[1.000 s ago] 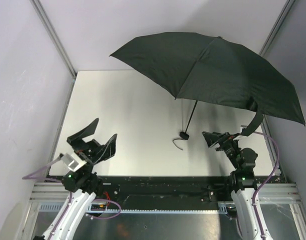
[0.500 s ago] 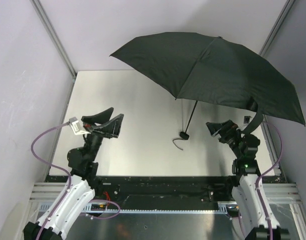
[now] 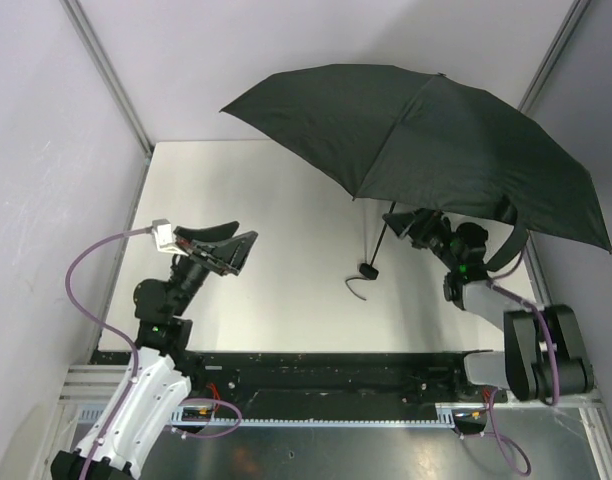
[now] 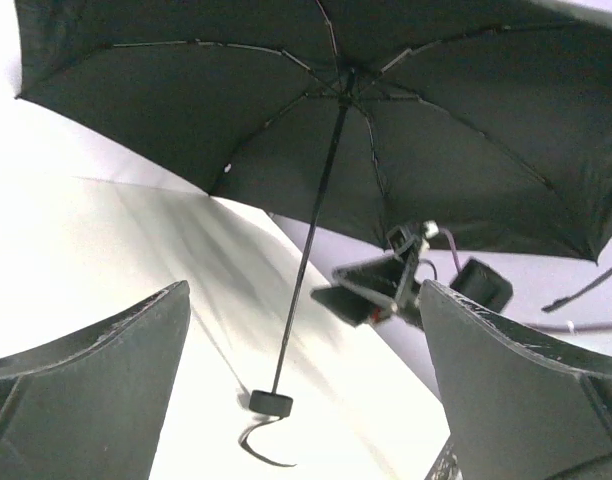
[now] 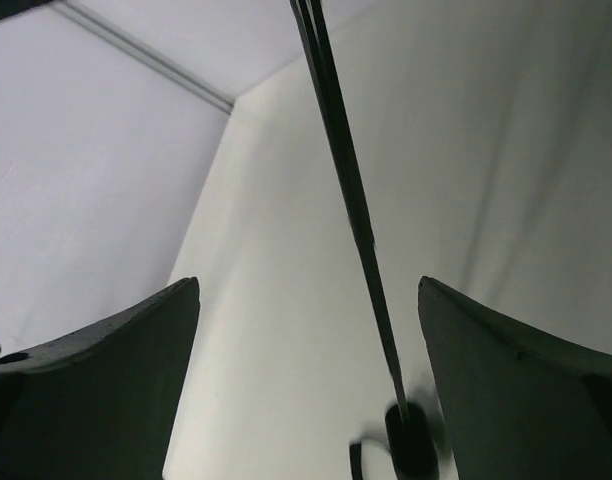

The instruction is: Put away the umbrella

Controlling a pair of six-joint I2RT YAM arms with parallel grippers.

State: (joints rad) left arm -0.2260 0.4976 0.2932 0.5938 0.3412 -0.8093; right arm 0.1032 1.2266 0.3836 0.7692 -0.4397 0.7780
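The right claw is spread wide and pinches nothing. In the overhead view it sits right of centre, tucked under the edge of the open umbrella and just beside its thin shaft. In the right wrist view the two fingers frame the lower corners, and the shaft runs down the gap between them without touching either.

The left claw is also spread and empty. It hangs over the left middle of the desk, well apart from the umbrella and pointing towards it. Its own camera looks between its fingers at the underside of the canopy, with the right claw beyond the shaft.

The umbrella stands open and tilted. Its canopy fills the upper right of the overhead view, and its knob handle rests on the desk near the centre. The strap curls on the desk just below the knob.
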